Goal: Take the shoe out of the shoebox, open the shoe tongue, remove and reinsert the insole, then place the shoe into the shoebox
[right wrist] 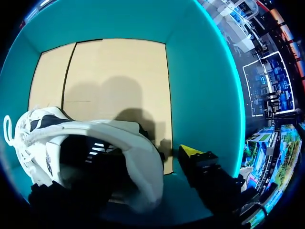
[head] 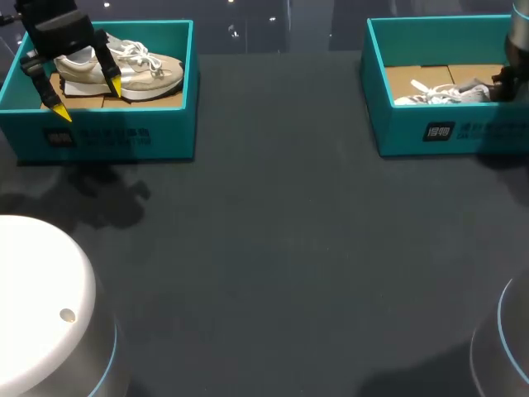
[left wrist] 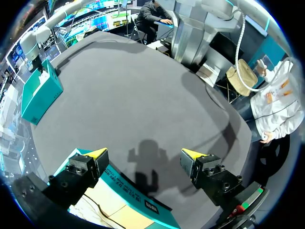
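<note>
Dark table [head: 273, 248]. Teal left shoebox [head: 107, 136] sits at the far left corner, teal right shoebox [head: 446, 132] at the far right corner, well apart. A beige shoe [head: 153, 73] lies on its sole inside the left shoebox; a white shoe [head: 442, 93] lies inside the right shoebox. The left gripper [head: 88, 99] hangs over the left shoebox's near wall, spread wide, holding nothing. The right gripper [head: 508, 83] is down in the right shoebox at the white shoe's heel opening; can't tell its grip.
</note>
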`<state>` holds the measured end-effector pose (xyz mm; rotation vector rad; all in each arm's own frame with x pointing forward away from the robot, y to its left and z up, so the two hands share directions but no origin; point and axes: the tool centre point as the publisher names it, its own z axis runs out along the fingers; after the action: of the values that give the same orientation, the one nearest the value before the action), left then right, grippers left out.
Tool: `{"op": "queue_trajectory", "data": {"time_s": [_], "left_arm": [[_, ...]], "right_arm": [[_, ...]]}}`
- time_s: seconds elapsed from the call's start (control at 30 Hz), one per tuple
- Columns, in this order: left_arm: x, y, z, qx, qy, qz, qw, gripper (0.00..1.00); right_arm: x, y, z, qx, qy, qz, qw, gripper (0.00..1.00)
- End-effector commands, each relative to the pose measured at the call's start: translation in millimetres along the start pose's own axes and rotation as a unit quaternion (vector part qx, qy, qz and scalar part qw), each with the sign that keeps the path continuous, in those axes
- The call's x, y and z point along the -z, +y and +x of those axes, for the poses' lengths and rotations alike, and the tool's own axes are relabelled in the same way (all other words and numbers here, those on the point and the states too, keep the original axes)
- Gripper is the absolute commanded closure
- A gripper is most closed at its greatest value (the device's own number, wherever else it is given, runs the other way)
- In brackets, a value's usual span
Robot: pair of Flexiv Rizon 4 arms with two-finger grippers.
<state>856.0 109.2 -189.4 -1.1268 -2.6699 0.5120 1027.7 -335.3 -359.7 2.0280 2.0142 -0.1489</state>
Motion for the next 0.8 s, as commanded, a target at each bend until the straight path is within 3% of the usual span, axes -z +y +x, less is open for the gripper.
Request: {"op": "queue_trajectory", "data": {"time_s": [0.03,0.07,0.47,0.8], "left_arm": [[0.2,0.1,0.8,0.0,0.0,-0.001,1.0,0.0],[0.2,0.1,0.8,0.0,0.0,-0.001,1.0,0.0],[0.2,0.1,0.8,0.0,0.0,-0.001,1.0,0.0],[0.2,0.1,0.8,0.0,0.0,-0.001,1.0,0.0]], "right_arm": [[12.3,-1.1,-1.0,0.001,0.009,0.001,1.0,0.09],[18.9,-0.9,0.2,0.003,0.011,0.001,1.0,0.0],[102.9,-4.6,-1.3,0.004,0.039,-0.022,0.999,0.0],[164.9,-25.4,13.9,0.032,0.079,-0.033,0.996,0.0]]}}
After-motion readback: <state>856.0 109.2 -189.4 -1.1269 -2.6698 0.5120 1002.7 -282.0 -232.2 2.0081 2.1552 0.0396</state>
